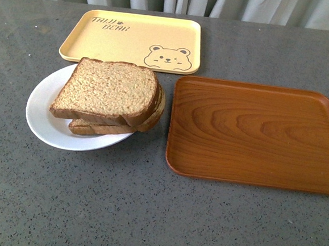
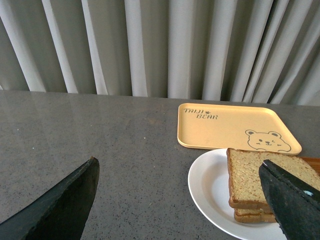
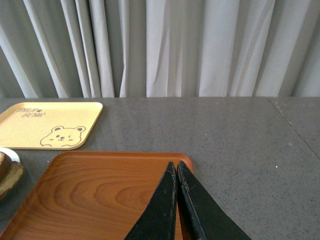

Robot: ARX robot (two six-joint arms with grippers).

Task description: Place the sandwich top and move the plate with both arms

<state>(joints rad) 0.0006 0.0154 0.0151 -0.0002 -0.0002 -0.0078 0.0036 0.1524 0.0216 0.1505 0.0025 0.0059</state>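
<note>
Black, in wrist views only: left end effector (image 2: pixel 177 162) wide apart, right end effector (image 3: pixel 176 162) tips together.

desk (image 1: pixel 146 213): grey speckled stone look, semi-matt. plate (image 1: pixel 45 119): glossy white. Brown tray (image 1: pixel 255 133): smooth wood-grain. Yellow tray (image 1: pixel 131 38): matt plastic. Bread (image 1: pixel 107 90): rough, grainy.

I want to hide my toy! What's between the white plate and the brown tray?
Nothing, only a bare strip of grey table between the plate and the brown tray. The front view shows it.
</note>
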